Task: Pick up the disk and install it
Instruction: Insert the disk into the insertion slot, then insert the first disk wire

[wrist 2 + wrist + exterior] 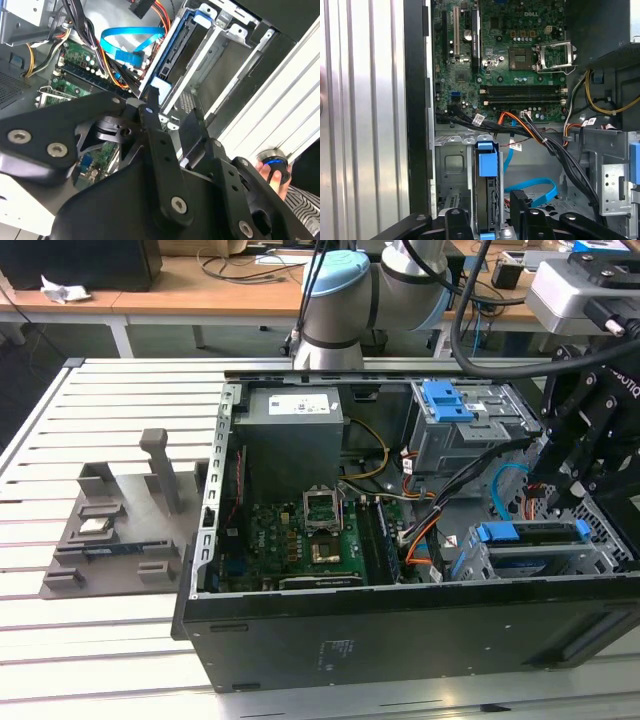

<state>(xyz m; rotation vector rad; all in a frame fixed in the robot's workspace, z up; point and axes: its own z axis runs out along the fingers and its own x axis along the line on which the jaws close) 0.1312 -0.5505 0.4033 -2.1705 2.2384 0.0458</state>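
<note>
Your disk point(535, 533) sits low toward the exterior view's right. It stands on edge in the drive cage point(605, 552) at the near corner of the computer case point(400, 635), with its blue bracket edge facing up and roughly level with the cage rim. From that I judge it is already slid most or all of the way home. The bracket's sides appear to ride the cage guides, which would explain why it stands so square. The gripper point(565, 502) hangs directly over that slot. In the first wrist view its black fingers point(457, 222) are spread wider than the disk's thin edge, one on each side, and I see no pad pressing on it. So the pincer is open and carries nothing. That straddle makes sense, since gripping across the narrow thickness is the only hold that fits between the cage walls. In the second wrist view the blue cable point(131, 35) loops away beside the cage, clear of the slot's mouth, so nothing snags the fingers. Further out, the case lies on its side with the open face up, which gives the arm a straight reach from above. The motherboard point(320, 545) fills the frame's centre and the power supply point(295, 440) sits above it. On the slatted table point(90, 650), at the exterior view's left, a grey tray point(130, 510) stands right beside the case.
</note>
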